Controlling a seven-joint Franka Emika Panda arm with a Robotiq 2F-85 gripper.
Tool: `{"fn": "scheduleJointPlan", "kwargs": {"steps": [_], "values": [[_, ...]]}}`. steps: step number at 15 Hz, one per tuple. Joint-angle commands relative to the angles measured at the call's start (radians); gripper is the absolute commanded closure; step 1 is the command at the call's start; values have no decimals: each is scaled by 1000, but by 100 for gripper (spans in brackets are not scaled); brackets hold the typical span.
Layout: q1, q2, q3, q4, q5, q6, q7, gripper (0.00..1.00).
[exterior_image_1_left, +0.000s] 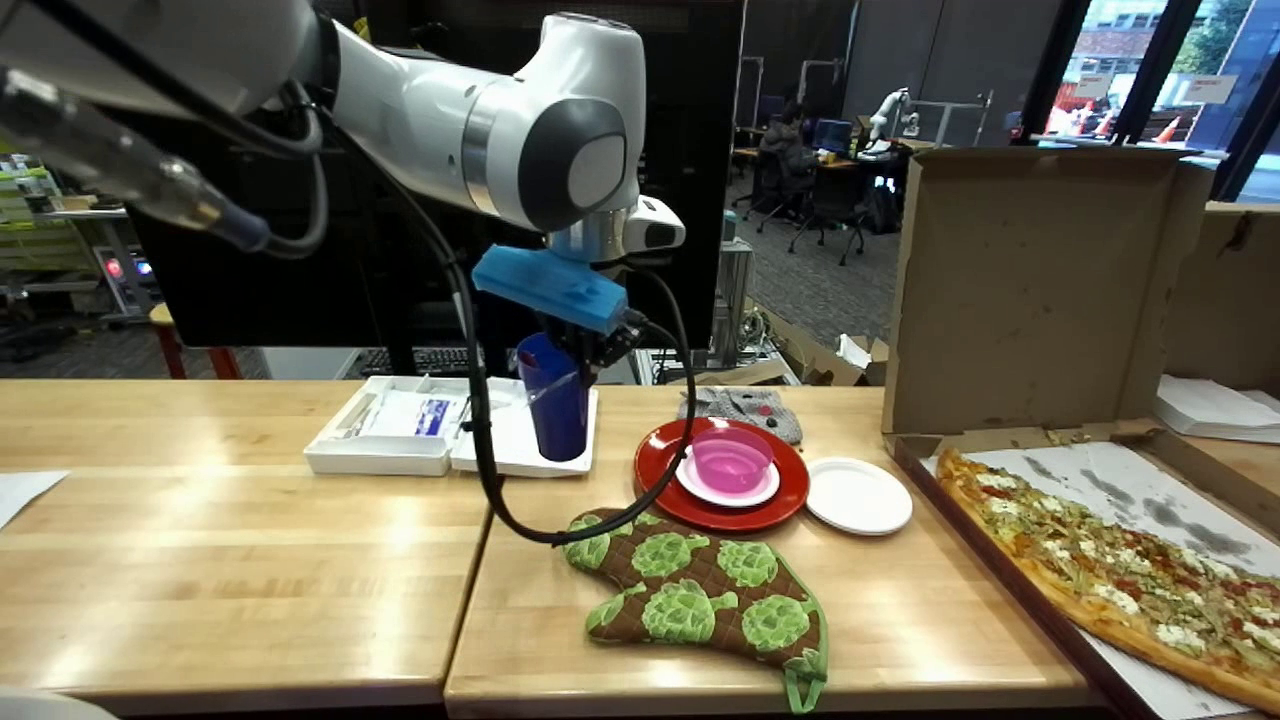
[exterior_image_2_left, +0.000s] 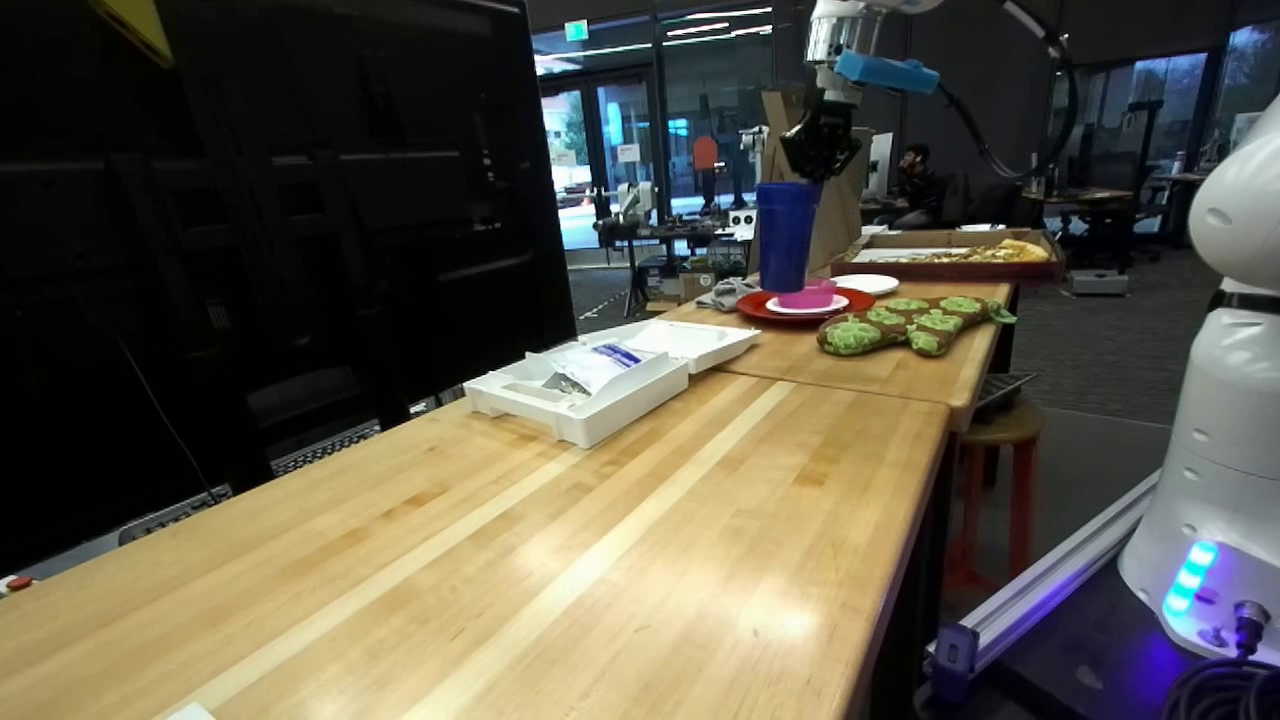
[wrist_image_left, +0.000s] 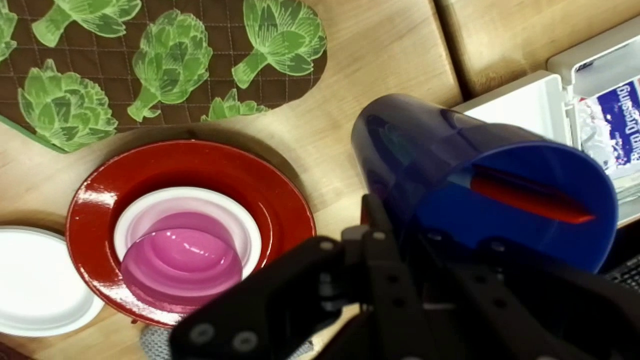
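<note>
Nearest the wrist camera, the black tool is clamped on the wall of a tall blue cup, close to the rim. Such a thin wall is easily pinched, and most of the mouth is left uncovered; the exact seat of each fingertip cannot be told. The cup is held above the worktop, mouth up with a slight tilt, by which a red object leaning inside is presumably stopped from sliding out.

Below, a pink bowl is set on a small white plate, and this on a red plate, probably stacked so that little room is taken. A separate white plate and an oven mitt are laid just beside. A white case is spread flat, so its packet is exposed. The pizza box is left with its lid raised, which leaves the pizza uncovered.
</note>
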Motion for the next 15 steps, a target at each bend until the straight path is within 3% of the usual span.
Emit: {"fn": "scheduleJointPlan", "kwargs": {"steps": [1,15], "values": [[-5,82,1,82,9,-17,8,98],[-6,329,19,350,-1,-57,82,98]]}}
